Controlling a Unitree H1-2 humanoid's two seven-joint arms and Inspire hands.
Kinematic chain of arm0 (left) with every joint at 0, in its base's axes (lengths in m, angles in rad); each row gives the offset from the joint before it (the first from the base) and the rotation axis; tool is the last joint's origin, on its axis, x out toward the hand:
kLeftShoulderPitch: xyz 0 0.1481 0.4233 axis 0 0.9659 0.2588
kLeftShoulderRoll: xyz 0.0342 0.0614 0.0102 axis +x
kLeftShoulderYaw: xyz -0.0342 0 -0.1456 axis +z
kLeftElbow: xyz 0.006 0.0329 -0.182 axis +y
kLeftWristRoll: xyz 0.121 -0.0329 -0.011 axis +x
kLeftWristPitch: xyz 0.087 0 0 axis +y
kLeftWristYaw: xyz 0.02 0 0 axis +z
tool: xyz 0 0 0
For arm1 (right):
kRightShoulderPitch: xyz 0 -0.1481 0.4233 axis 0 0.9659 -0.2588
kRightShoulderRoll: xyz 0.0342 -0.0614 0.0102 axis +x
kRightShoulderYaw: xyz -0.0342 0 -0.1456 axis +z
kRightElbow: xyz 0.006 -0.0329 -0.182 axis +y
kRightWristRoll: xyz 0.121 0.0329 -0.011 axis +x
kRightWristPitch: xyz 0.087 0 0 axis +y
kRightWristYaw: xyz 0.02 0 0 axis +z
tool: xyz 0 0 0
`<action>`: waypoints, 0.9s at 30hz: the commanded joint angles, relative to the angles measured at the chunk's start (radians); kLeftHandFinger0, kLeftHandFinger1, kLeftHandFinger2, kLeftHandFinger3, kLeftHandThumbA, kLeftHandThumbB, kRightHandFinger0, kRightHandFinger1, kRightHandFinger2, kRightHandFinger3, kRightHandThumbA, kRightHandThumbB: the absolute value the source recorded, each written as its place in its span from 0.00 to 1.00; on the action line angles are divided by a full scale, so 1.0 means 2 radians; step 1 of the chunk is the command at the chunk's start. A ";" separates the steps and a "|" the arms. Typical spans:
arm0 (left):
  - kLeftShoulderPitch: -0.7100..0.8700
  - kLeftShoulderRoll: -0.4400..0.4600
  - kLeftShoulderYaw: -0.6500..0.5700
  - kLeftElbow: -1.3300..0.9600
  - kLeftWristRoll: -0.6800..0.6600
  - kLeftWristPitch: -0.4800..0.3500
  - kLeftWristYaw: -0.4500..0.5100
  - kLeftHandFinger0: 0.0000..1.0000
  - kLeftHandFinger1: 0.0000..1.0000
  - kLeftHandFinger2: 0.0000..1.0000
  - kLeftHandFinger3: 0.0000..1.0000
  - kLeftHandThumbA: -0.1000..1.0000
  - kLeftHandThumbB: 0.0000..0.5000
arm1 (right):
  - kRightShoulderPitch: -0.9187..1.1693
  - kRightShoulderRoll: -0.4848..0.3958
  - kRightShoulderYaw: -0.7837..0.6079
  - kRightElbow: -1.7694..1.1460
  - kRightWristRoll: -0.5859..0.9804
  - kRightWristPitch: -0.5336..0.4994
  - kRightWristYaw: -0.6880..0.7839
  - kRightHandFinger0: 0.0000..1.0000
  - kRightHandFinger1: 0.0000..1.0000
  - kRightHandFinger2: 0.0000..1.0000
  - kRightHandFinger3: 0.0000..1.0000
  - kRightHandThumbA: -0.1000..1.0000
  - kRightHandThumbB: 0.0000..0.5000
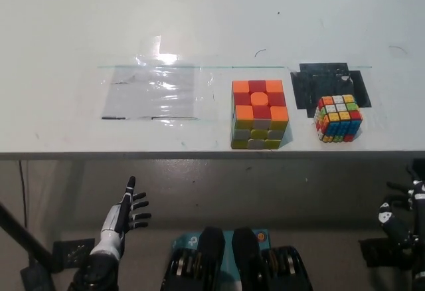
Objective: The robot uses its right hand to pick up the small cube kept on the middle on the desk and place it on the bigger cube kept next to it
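Both cubes sat untouched on the white desk (66,25), near its front edge. The bigger cube (259,114), with a red and orange top and a yellow and pale front, stood flat roughly mid-desk, just right of a clear plastic sheet (154,92) taped flat to the surface. The small cube (339,117), multicoloured, sat to its right, apart from it and not touching. It was tilted a bit, resting at the front edge of a black tape patch (329,84).

Left hand (124,216) hung below the desk edge at the lower left of the head view, white, fingers spread and extended, holding nothing. It was well clear of the desk and both cubes.

Right hand (398,219) was low at the far right edge, black, also below desk level and partly cut off by the frame. Fingers looked curled, but I couldn't tell whether it was closed or not; too dark and too cropped. It held neither cube.

Nothing was stacked: the small cube was on the desk, not on the bigger one.
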 commanded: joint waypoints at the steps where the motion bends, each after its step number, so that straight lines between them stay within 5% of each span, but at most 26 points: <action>1: -0.013 0.008 0.003 -0.004 -0.002 -0.020 0.005 0.67 0.64 0.75 0.77 1.00 0.36 | 0.010 -0.009 0.003 -0.052 -0.016 0.029 0.018 0.62 0.64 0.76 1.00 0.44 0.13; 16: -0.013 0.011 -0.001 -0.002 0.006 -0.022 0.008 0.66 0.64 0.76 0.82 1.00 0.36 | 0.061 -0.005 -0.004 -0.202 -0.008 0.072 0.051 0.62 0.67 0.83 1.00 0.41 0.13; 20: -0.014 0.011 -0.002 0.004 0.005 -0.029 0.007 0.70 0.66 0.78 0.84 1.00 0.39 | 0.048 0.012 -0.009 -0.234 -0.010 0.050 0.033 0.51 0.53 0.71 1.00 0.31 0.18; 22: -0.014 0.011 -0.004 0.004 0.007 -0.030 0.006 0.69 0.65 0.77 0.83 1.00 0.37 | 0.042 0.013 -0.008 -0.243 -0.012 0.047 0.033 0.53 0.57 0.73 1.00 0.31 0.19; 23: -0.013 0.012 -0.005 0.004 0.008 -0.033 0.007 0.70 0.66 0.78 0.85 1.00 0.36 | 0.028 0.014 -0.006 -0.254 -0.023 0.043 0.030 0.46 0.51 0.72 1.00 0.32 0.24; 27: -0.010 0.013 -0.006 -0.004 0.008 -0.027 0.005 0.68 0.65 0.77 0.81 1.00 0.35 | 0.002 0.015 -0.004 -0.271 -0.036 0.065 0.039 0.51 0.61 0.81 1.00 0.41 0.36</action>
